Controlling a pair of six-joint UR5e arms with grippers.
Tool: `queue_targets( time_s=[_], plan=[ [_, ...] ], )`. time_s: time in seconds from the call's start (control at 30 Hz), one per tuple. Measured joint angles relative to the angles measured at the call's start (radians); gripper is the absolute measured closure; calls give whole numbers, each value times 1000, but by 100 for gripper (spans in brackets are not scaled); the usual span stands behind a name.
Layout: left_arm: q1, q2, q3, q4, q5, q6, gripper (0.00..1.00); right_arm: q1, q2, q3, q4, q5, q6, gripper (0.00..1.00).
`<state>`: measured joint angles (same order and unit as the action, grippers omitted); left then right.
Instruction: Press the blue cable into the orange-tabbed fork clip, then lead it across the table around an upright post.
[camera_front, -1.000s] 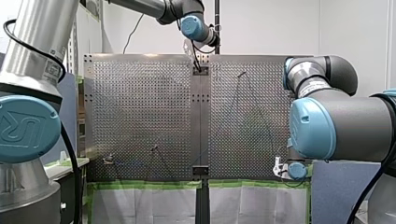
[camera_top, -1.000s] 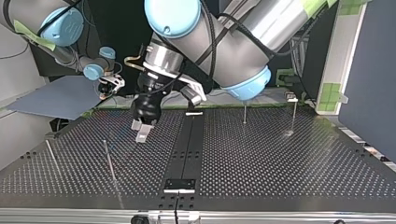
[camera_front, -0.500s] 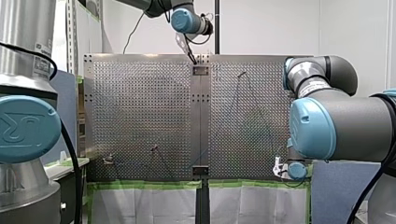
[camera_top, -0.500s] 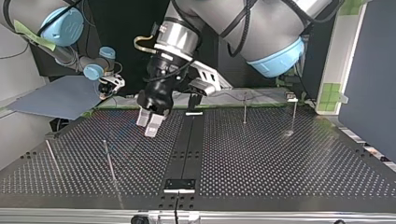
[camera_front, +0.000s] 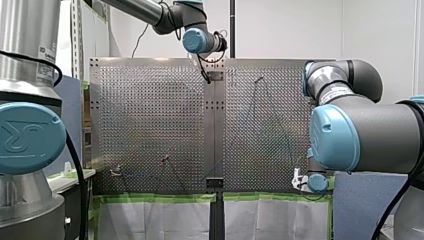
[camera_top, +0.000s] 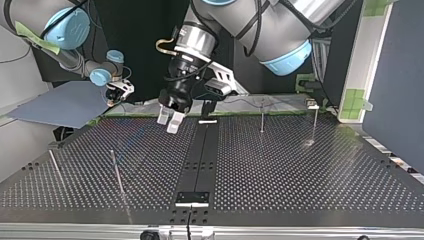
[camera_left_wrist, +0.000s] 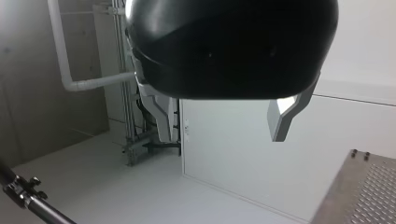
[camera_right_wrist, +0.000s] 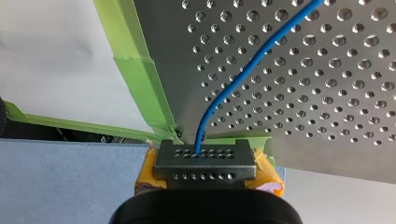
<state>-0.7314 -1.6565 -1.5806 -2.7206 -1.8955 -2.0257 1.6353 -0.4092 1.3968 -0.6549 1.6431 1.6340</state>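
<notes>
Two arms are in the field, one gripper on each.

My left gripper (camera_top: 168, 119) hangs above the far middle of the perforated table (camera_top: 300, 175), just left of the black centre strip (camera_top: 200, 155) in the top view. In the left wrist view its two fingers (camera_left_wrist: 164, 116) stand apart with nothing between them. In the top view its pale pads are clear of the plate.

My right gripper (camera_right_wrist: 204, 151) sits at the table's corner, at the top view's far left, beside a blue panel (camera_top: 60, 105). Its jaws are closed on the blue cable (camera_right_wrist: 243, 70), with yellow pads (camera_right_wrist: 266, 170) showing at either side of the metal fingers.

One blue cable is counted. It leaves the right gripper's fingertips and curves away over the perforated plate, lying close to the surface. Its far course does not show in the wrist view. Green tape (camera_right_wrist: 144, 79) lines the table edge next to it.

Four thin posts are counted in the top view: two upright at the far right (camera_top: 261, 120) (camera_top: 315, 122) and two appearing tilted at the near left (camera_top: 117, 172) (camera_top: 56, 167). None is touched by either gripper
</notes>
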Motion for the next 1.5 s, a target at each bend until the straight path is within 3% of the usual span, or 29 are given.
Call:
queue_targets(
  time_s=[0.27, 0.8, 1.5],
  plan=[
    [2, -8, -86, 86, -20, -8, 0, 2, 0, 0, 1, 0, 0, 100],
    [3, -8, -257, 257, -16, -23, 0, 8, 0, 0, 3, 0, 0, 100],
    [7, -8, -460, 460, -15, -122, 0, 9, 0, -3, 3, 0, -8, 100]
  ],
)
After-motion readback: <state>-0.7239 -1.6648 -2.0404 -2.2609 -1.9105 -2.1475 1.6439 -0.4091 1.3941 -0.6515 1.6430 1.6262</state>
